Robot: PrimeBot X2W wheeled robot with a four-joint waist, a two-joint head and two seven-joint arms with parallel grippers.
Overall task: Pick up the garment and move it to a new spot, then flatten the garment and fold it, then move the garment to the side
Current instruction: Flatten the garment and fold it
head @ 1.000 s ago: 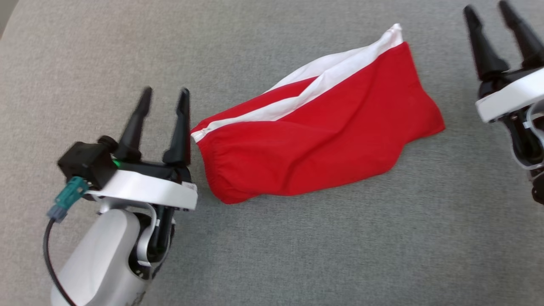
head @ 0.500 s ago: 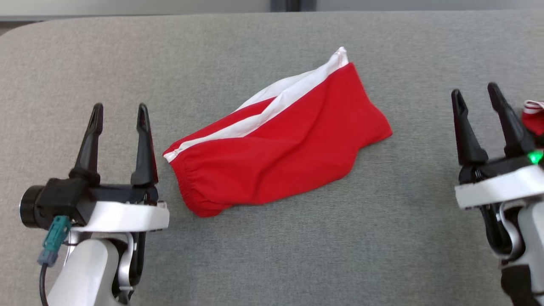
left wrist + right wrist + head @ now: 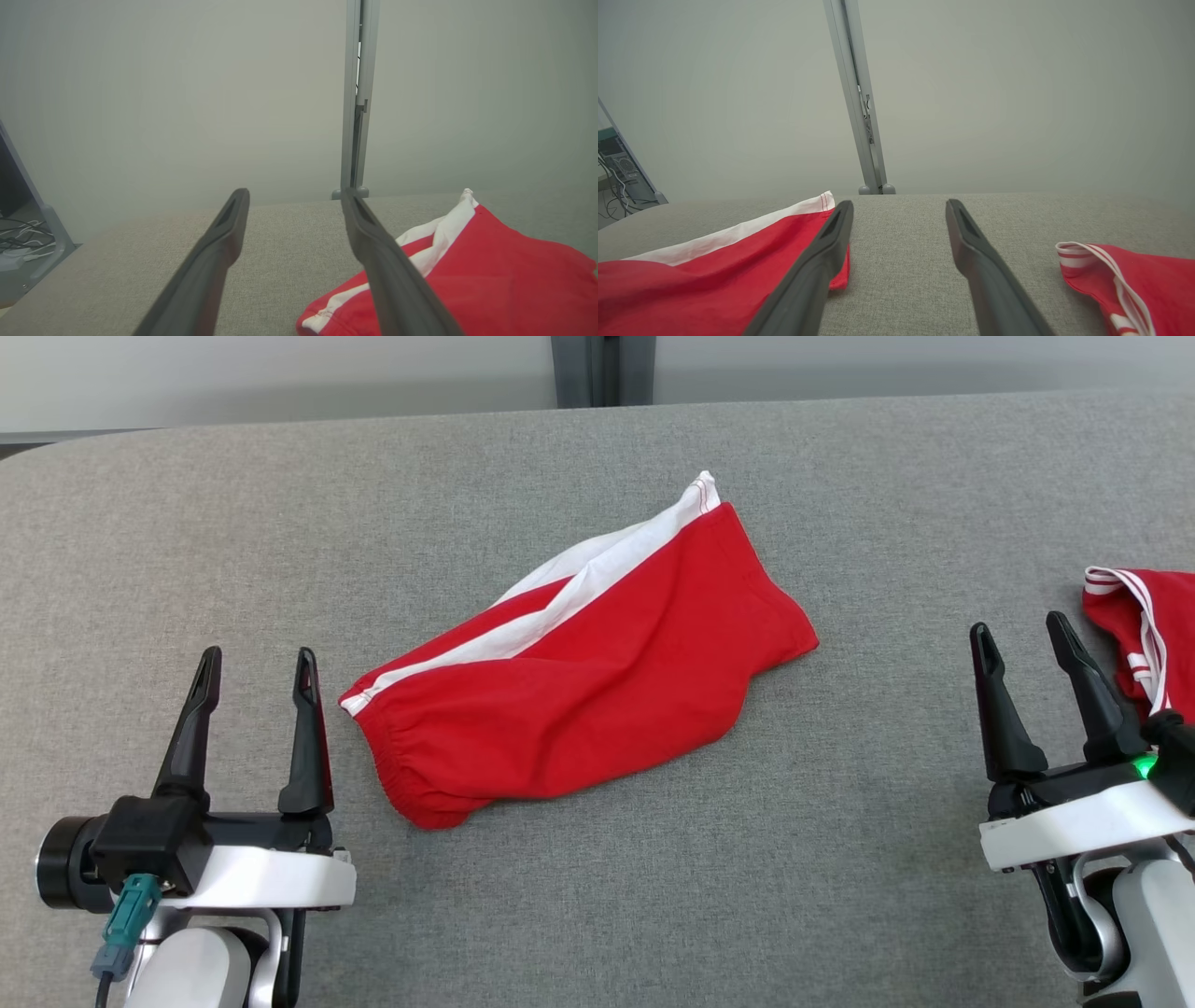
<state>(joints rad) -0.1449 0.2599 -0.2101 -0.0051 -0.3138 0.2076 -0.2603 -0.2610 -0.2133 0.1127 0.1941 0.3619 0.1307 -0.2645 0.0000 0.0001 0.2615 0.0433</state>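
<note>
Both spread wide and empty, left hand and right hand flank the garment.

Bare grey table lies open all round the garment; a striped red cloth crowds the right edge

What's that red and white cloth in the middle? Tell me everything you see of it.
A red cloth garment with a white side band, soft and lightly wrinkled, seemingly folded. It lies flat and slantwise on the grey fabric-covered table, gathered elastic hem toward the near left. Only the table touches it, as far as shows.
</note>
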